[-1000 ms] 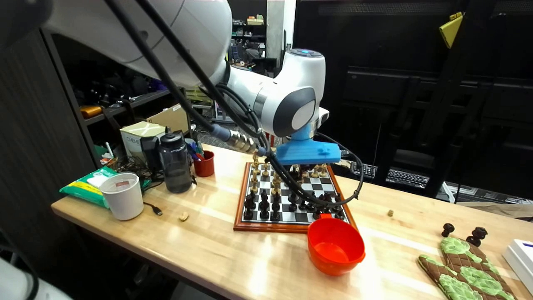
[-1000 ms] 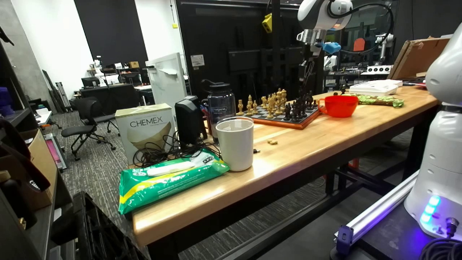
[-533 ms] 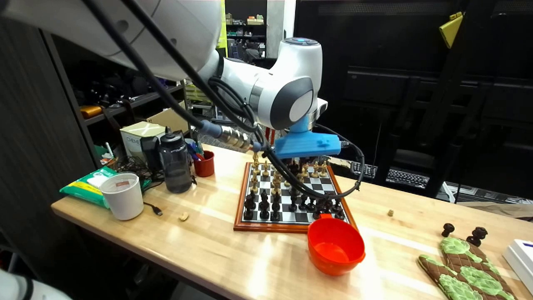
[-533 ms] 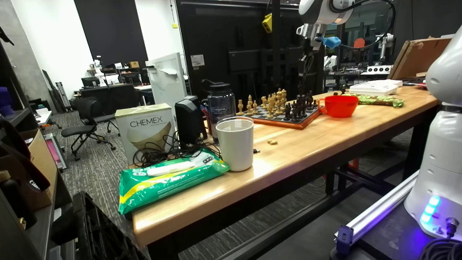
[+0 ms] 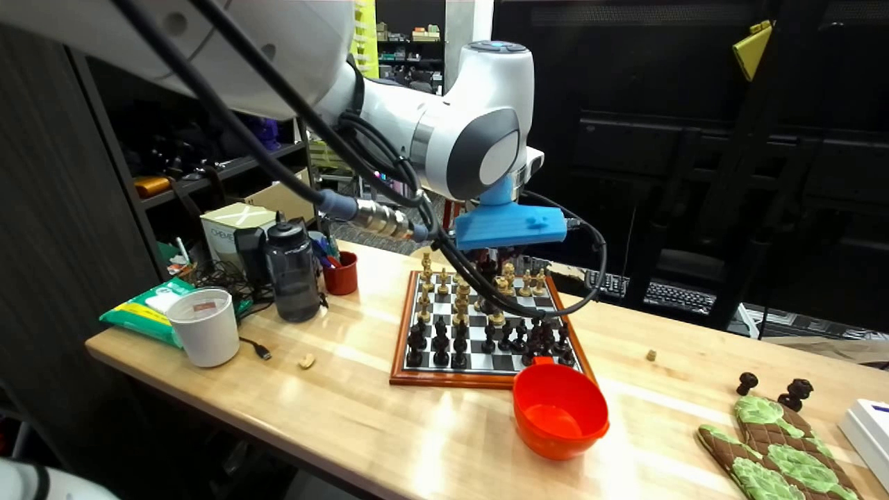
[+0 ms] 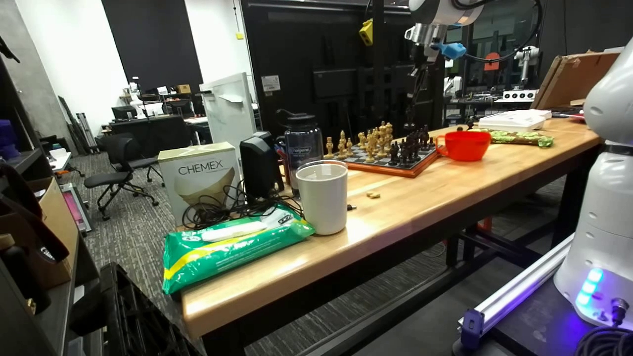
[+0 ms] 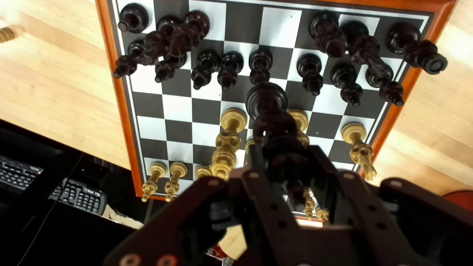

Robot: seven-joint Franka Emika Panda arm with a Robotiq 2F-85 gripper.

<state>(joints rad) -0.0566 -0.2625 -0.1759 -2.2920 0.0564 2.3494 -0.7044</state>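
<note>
Over a wooden table (image 5: 361,417), we are pinching a dark piece (image 7: 275,125) above the chessboard (image 7: 177,107), gripper (image 7: 290,159) nearly closed; we are seemingly mid-carry, next needing clearance from other pieces (image 7: 309,65).

Polished wood, plastic and quilted cloth
The table (image 5: 333,410) is topped in smooth, glossy wood; the chessboard (image 5: 444,379) is edged in polished wood. A gloss is seen on the dark chess pieces (image 7: 309,66) and, more faintly, on the held chess piece (image 7: 266,102). A dull finish is shown by the gripper (image 7: 290,159). The red bowl (image 5: 559,444) is moulded in smooth, shiny plastic, the blue cover (image 5: 510,228) in matt, ridged plastic. The mitt (image 5: 799,462) is made of quilted cloth; the green packet (image 6: 237,252) is wrapped in glossy film.
</note>
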